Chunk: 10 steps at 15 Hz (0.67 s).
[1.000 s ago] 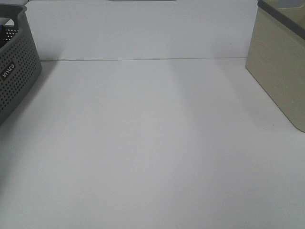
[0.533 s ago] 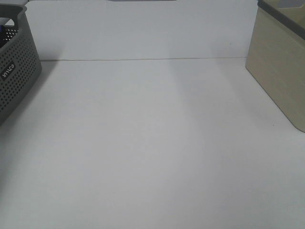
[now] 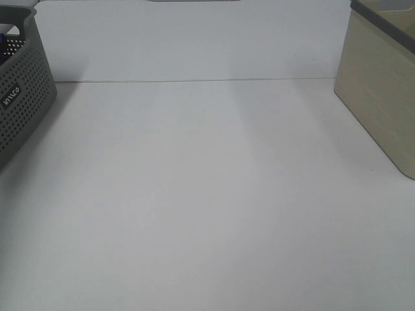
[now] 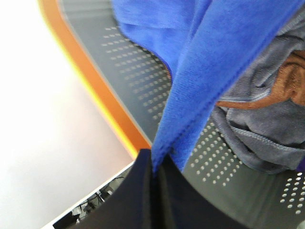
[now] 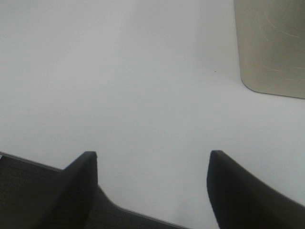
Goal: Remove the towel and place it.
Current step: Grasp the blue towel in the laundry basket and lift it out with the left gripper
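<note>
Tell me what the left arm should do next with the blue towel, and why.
Probably lift straight up: the left gripper is shut on an edge of the towel, but the rest lies in the grey basket with a grey cloth.

unmoved at the left edge of the high view — grey perforated basket (image 3: 26,84), with its white logo (image 3: 10,100) sitting just where it was a second ago. closed the last bit onto the towel (image 4: 228,47) — left gripper (image 4: 153,160).

High camera overlooks table (image 3: 207,194); wrist cameras seemingly close.
</note>
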Each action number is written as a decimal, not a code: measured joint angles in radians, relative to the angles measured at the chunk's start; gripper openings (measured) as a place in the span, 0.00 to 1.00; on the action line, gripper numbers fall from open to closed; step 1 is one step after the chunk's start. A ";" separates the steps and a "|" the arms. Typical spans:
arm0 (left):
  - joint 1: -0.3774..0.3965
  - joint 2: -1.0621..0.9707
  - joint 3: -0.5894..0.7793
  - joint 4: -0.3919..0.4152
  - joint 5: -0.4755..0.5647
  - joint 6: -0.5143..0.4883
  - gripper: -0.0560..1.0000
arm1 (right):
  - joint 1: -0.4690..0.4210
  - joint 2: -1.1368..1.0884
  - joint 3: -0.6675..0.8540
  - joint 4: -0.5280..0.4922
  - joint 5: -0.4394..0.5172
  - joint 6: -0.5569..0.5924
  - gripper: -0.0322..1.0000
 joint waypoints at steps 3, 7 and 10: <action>-0.001 -0.119 0.000 -0.097 0.001 -0.022 0.05 | 0.000 0.000 0.000 0.000 0.000 0.000 0.66; -0.001 -0.304 0.000 -0.311 0.067 -0.041 0.05 | 0.000 0.000 0.000 0.000 0.000 0.000 0.66; -0.001 -0.351 0.000 -0.405 0.141 -0.048 0.05 | 0.000 0.000 0.000 0.000 0.000 0.000 0.66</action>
